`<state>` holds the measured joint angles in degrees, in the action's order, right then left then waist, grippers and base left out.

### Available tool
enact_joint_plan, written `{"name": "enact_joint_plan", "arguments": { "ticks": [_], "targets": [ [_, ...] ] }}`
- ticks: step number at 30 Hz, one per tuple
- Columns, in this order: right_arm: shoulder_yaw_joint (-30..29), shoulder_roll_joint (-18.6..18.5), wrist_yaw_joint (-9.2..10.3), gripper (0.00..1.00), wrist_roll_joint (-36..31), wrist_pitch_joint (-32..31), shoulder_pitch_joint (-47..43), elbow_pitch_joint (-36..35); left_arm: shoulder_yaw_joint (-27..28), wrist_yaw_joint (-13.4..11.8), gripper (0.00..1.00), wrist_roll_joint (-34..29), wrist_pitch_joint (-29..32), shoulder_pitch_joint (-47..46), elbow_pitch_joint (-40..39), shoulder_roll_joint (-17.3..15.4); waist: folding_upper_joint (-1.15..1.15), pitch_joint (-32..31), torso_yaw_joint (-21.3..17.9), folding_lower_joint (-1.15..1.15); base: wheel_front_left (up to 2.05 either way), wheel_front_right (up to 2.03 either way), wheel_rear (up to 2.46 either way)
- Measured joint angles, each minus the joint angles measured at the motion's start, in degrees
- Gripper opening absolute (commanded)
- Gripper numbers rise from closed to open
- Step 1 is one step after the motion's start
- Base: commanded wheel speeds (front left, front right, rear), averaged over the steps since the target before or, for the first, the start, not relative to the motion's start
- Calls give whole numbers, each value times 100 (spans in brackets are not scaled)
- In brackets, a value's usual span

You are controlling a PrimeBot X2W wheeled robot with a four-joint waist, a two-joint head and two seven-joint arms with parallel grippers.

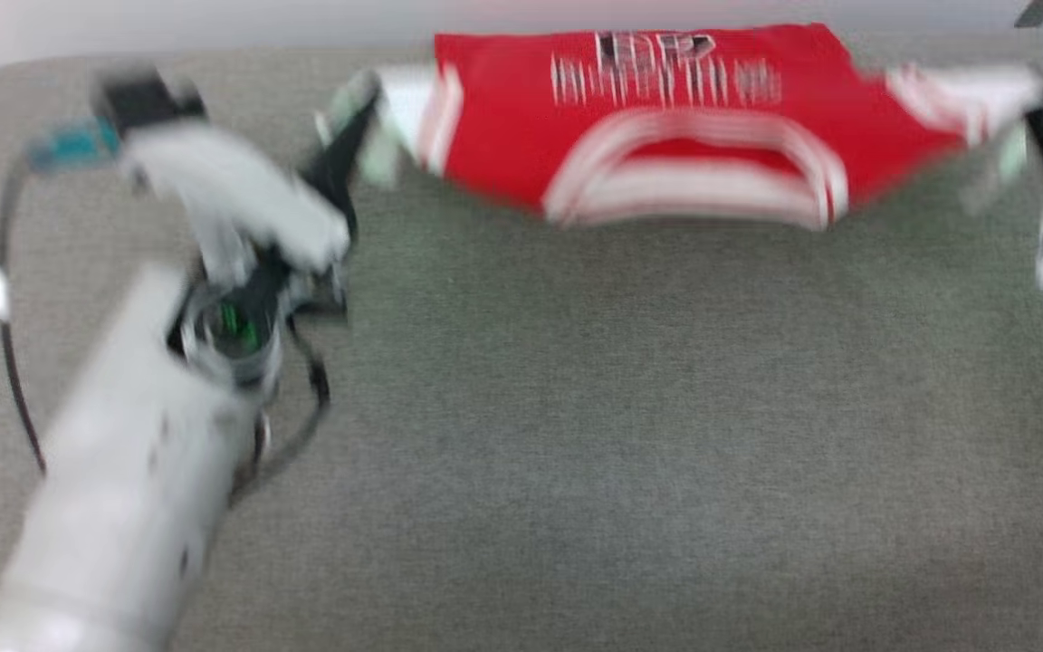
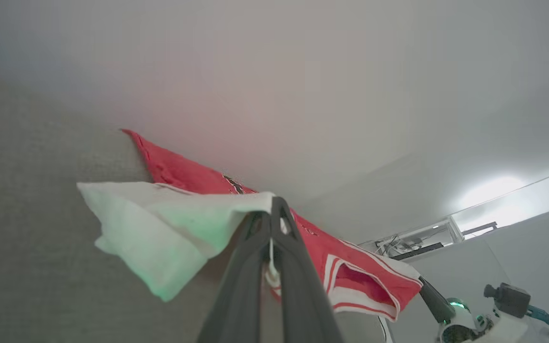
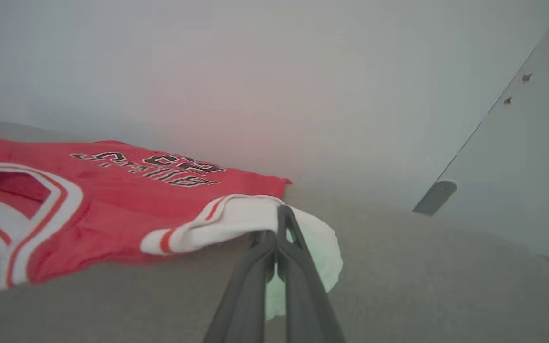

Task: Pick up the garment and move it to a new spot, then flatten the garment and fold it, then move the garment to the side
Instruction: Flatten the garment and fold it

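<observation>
**While each gripper pinches one sleeve, red jersey T-shirt (image 1: 503,149) hangs stretched between them**

Left gripper (image 2: 277,206): fingers pressed together, clamped on the left-hand sleeve (image 2: 160,228). The white cloth bunches out to one side of the tips.

Right gripper (image 3: 279,215): same state, fingers closed on the right-hand sleeve (image 3: 255,216), close to its red-striped trim.

Shirt position: in the head view it spans the far part of the grey fabric surface (image 1: 576,407), close to the pale wall (image 1: 214,23). It is pulled wide, sleeve to sleeve, and sags in the middle. The neck opening (image 1: 693,149), with its red-and-white striped collar, faces the camera. Wrist views show the sleeves and shoulders lifted clear of the surface. Can't tell whether the hem touches it.

Black, white-outlined lettering (image 3: 160,166) sits on the chest, too skewed to read. The head view is blurred, so no finer detail from it.

Pale left forearm (image 1: 123,507) crosses the lower left of the head view, with a black cable (image 1: 10,380) looped beside it.
</observation>
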<state>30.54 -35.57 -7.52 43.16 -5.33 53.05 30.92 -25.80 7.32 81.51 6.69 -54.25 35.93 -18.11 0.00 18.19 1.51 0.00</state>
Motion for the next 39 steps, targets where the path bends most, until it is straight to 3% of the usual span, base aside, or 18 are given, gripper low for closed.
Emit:
{"name": "enact_joint_plan", "arguments": {
  "ticks": [7, 20, 25, 30, 34, 39],
  "targets": [
    [-272, -776, 0, 0, 330, -164, -2107, -1505, -396, 0, 0, 393, 475, 2034, -2041, -719, 0, -199, 123, 0, 0, 0, 0],
    [-1572, -1151, 0, 0, 164, -1336, -4839, -3656, -606, 0, 0, 275, 490, 4280, -4401, -2225, 0, -360, 205, 0, 0, 0, 0],
    [-2315, -1129, 0, 0, 98, -1968, -5977, -4388, -579, 0, 0, 242, 417, 5041, -5167, -2803, 0, -354, 241, 0, 0, 0, 0],
    [-3120, -715, 0, 0, 74, -2627, -7090, -5155, -483, -29, 0, 238, 278, 5523, -5717, -3154, 0, -363, 320, 0, 0, 0, 0],
    [-3527, -427, 0, 0, -38, -3005, -7596, -5757, -409, -79, 0, 246, 176, 5718, -5931, -3286, 0, -326, 337, 0, 0, 0, 0],
    [-3635, -220, 0, 0, -186, -3209, -7531, -5973, -479, -160, 0, 123, 164, 5621, -5794, -3123, 0, -301, 309, 0, 0, 0, 0]
  ]
}}
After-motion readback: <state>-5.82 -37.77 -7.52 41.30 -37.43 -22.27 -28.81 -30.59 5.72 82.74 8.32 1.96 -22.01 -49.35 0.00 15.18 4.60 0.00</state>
